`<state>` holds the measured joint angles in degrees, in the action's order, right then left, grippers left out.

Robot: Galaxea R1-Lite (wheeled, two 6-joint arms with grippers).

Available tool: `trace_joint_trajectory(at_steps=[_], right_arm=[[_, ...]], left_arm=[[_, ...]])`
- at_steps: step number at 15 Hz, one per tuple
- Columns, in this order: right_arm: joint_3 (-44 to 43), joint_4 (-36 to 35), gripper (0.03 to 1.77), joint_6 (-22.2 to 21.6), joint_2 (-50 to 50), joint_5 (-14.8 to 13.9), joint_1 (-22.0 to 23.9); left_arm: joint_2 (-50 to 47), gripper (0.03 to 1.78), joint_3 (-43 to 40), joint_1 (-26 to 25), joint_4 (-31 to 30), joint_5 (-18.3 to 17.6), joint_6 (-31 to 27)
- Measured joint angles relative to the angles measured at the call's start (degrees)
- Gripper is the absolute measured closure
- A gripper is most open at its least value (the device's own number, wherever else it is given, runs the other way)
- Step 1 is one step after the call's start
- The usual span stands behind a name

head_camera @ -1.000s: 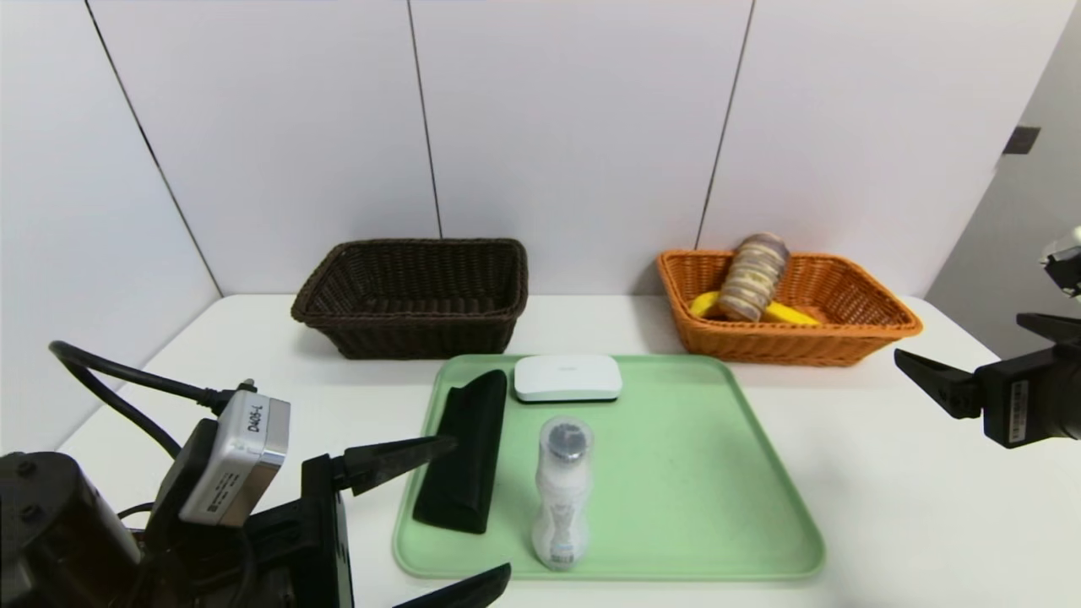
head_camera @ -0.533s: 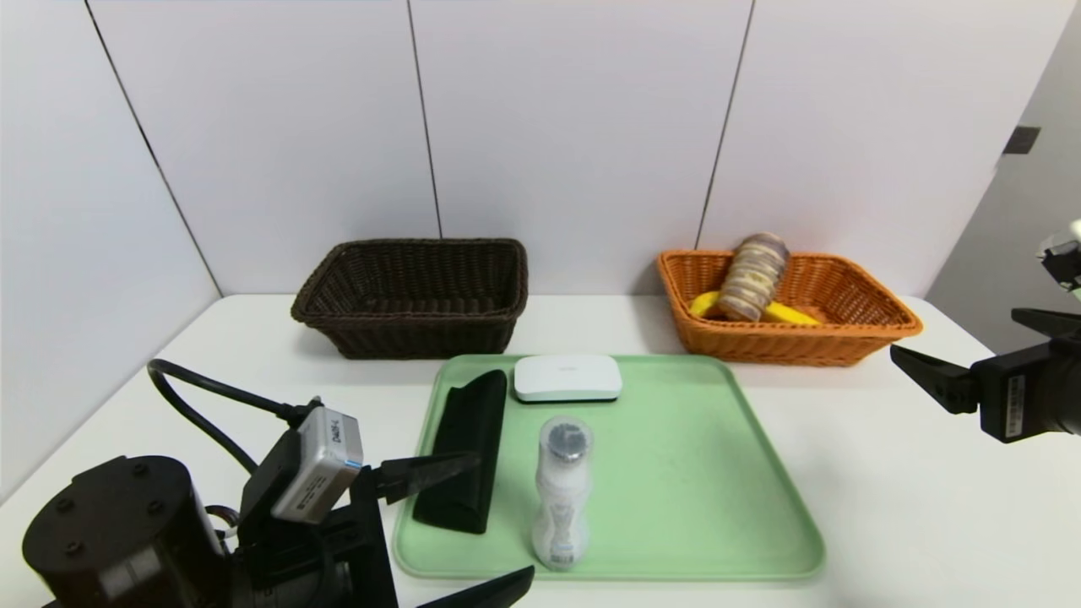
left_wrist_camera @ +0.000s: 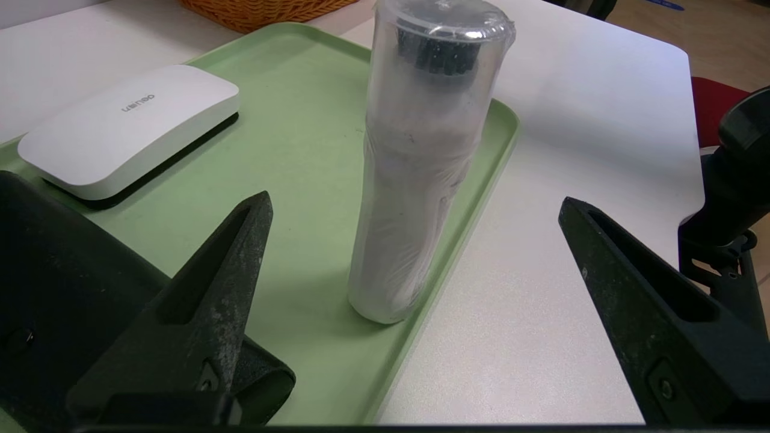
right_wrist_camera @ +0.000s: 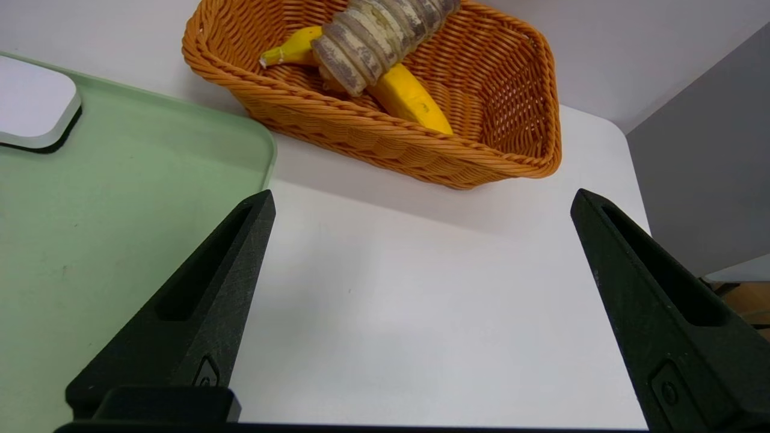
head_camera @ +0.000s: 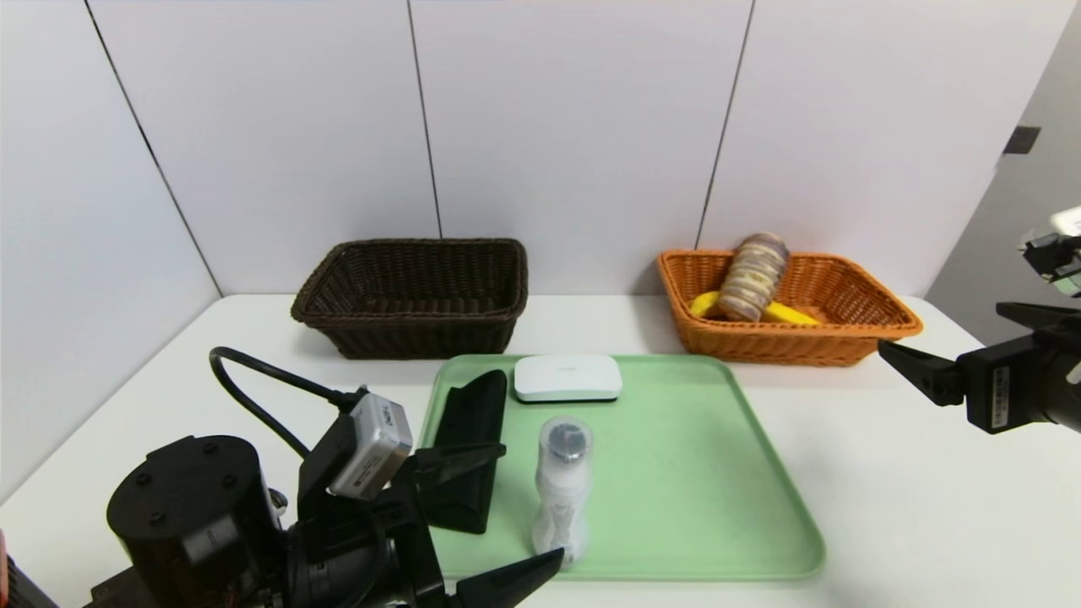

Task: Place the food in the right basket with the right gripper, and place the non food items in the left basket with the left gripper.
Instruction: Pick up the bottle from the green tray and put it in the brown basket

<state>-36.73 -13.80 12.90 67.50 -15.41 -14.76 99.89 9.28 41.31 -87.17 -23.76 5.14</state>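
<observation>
While aiming the widely spread left hand (head_camera: 533, 500) at the bottle (head_camera: 563, 473), upright at lower centre of the head view, is probably facing light, stiff plastic in slippery wrap (left_wrist_camera: 415, 174), is favouring a mid-body grip; is resting the right hand (head_camera: 939, 327), also spread, at far right.

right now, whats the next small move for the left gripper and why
Probably ease the left gripper forward, then close: its open jaws face the upright bottle, which stands roughly between their lines but not yet gripped.
</observation>
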Motion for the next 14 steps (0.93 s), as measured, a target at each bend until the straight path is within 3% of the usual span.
trace_joint_trajectory(at_steps=[14], right_arm=[[-0.34,0.0,0.1,-0.26,0.79,0.12,0.1]], left_arm=[[8.29,0.12,7.09,2.18,0.02,0.3,0.06]])
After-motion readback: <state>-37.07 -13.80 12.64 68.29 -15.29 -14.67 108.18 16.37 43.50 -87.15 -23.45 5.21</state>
